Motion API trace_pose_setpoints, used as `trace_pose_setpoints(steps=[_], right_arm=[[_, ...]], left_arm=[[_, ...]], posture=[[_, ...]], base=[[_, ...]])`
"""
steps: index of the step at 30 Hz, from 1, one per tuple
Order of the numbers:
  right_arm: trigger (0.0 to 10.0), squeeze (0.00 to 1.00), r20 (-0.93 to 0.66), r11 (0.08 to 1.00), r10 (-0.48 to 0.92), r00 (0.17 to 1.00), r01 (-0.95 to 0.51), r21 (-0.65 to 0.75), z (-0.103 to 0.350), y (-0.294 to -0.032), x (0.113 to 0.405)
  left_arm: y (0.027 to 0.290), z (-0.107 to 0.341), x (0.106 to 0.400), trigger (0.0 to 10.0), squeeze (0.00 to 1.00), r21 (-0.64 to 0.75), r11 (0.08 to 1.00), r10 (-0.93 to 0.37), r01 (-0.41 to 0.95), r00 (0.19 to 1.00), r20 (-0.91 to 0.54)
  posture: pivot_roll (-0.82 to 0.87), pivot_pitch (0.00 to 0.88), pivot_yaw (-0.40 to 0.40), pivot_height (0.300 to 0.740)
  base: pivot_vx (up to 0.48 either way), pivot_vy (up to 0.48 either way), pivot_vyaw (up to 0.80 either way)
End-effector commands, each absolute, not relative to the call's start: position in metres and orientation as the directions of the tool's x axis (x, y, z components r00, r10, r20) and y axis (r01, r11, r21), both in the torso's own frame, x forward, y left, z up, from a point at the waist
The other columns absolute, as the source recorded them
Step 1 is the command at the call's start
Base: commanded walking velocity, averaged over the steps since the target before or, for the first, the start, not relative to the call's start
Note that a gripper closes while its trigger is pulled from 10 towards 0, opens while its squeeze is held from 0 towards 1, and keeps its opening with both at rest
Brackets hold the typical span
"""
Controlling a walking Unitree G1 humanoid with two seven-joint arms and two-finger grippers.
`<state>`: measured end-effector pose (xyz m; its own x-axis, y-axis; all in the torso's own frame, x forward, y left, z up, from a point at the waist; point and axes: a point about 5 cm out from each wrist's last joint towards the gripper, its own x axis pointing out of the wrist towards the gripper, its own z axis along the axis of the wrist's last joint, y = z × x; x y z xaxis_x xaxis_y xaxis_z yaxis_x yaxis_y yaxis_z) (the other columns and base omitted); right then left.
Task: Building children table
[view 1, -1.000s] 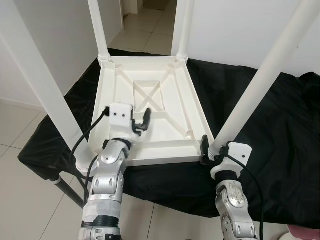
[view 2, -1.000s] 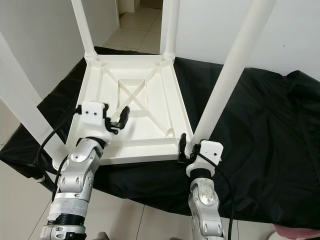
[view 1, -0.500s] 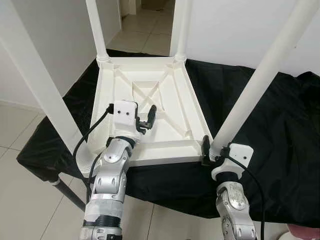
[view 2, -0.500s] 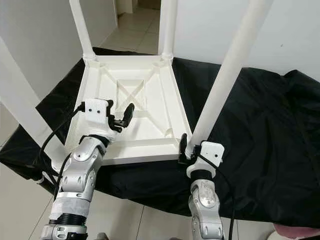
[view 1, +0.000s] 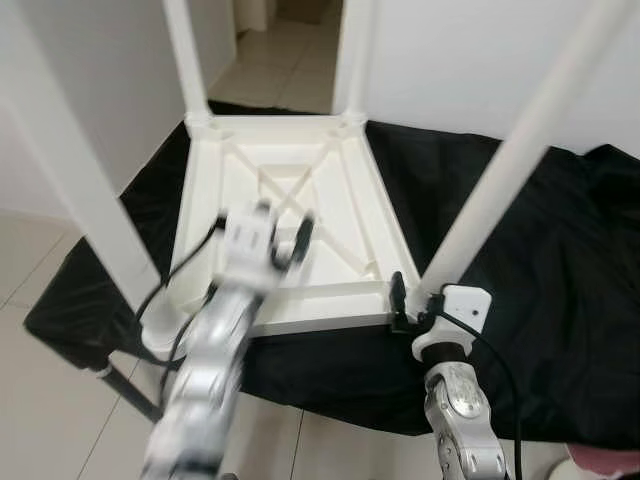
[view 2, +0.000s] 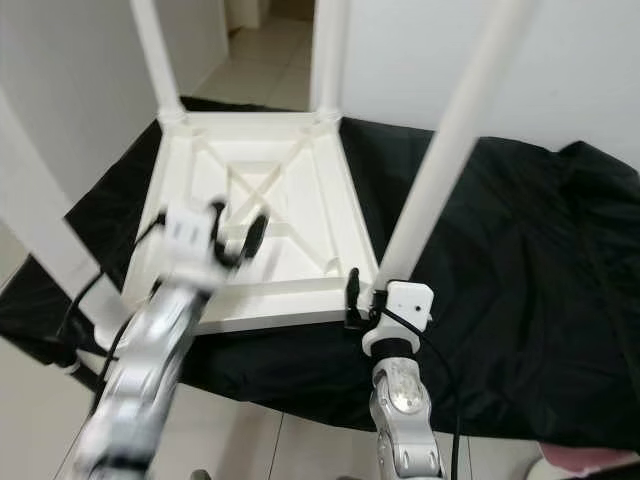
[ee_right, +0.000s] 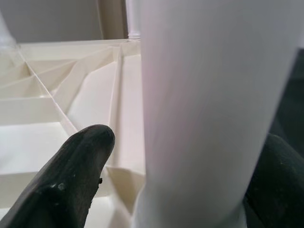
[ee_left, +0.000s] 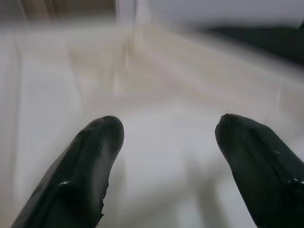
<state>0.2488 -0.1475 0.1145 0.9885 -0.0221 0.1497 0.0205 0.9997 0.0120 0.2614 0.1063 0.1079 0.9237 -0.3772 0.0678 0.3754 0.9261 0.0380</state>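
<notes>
Swinging blurred, left gripper (view 1: 290, 240) hovers spread over tabletop (view 1: 330, 200).

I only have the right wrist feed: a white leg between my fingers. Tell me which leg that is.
Observer: The right gripper is at the base of the near right leg of the upturned white table, its jaws set around the leg; a firm clamp can't be confirmed.
Operator: Report the left arm.
Observer: The left gripper hangs over the table's underside with jaws open, holding nothing; it is motion-blurred.
Operator: Say what the table rests on.
Observer: A black cloth draped over a low stand, with tiled floor around it.
Operator: Count the fitted legs.
Observer: Four, all standing upward.
</notes>
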Motion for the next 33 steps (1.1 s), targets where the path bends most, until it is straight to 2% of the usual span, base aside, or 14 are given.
trace_pose_setpoints(steps=[1,7,20,28,33], right_arm=[[10.0,0.00,0.158,1.000,0.003,0.987,-0.002,-0.010,0.117,-0.152,0.252],[10.0,0.00,0.162,0.998,0.067,0.985,-0.067,-0.007,0.123,-0.166,0.262],[10.0,0.00,0.163,0.995,0.096,0.982,-0.090,-0.040,0.123,-0.168,0.264],[10.0,0.00,0.181,0.989,0.148,0.972,-0.141,-0.055,0.127,-0.175,0.264],[10.0,0.00,0.184,0.984,0.175,0.967,-0.166,-0.063,0.127,-0.173,0.264]], left_arm=[[0.097,0.107,0.260,10.0,0.00,0.054,0.902,-0.431,0.429,0.901,0.055],[0.089,0.102,0.255,10.0,0.00,0.148,0.822,-0.557,0.549,0.830,0.014],[0.088,0.120,0.258,10.0,0.00,0.127,0.827,-0.560,0.548,0.823,0.095],[0.088,0.129,0.249,10.0,0.00,0.132,0.731,-0.682,0.670,0.725,0.098],[0.088,0.131,0.249,10.0,0.00,0.152,0.710,-0.703,0.688,0.705,0.092]], posture=[[-0.06,0.000,-0.024,0.740],[-0.06,0.000,-0.030,0.740],[-0.06,0.000,-0.023,0.740],[-0.06,0.000,-0.005,0.740],[-0.06,0.000,-0.007,0.740]], base=[[0.000,0.000,0.00],[0.000,0.000,0.00],[0.000,0.000,0.00],[0.000,0.000,0.00],[0.000,0.000,0.00]])
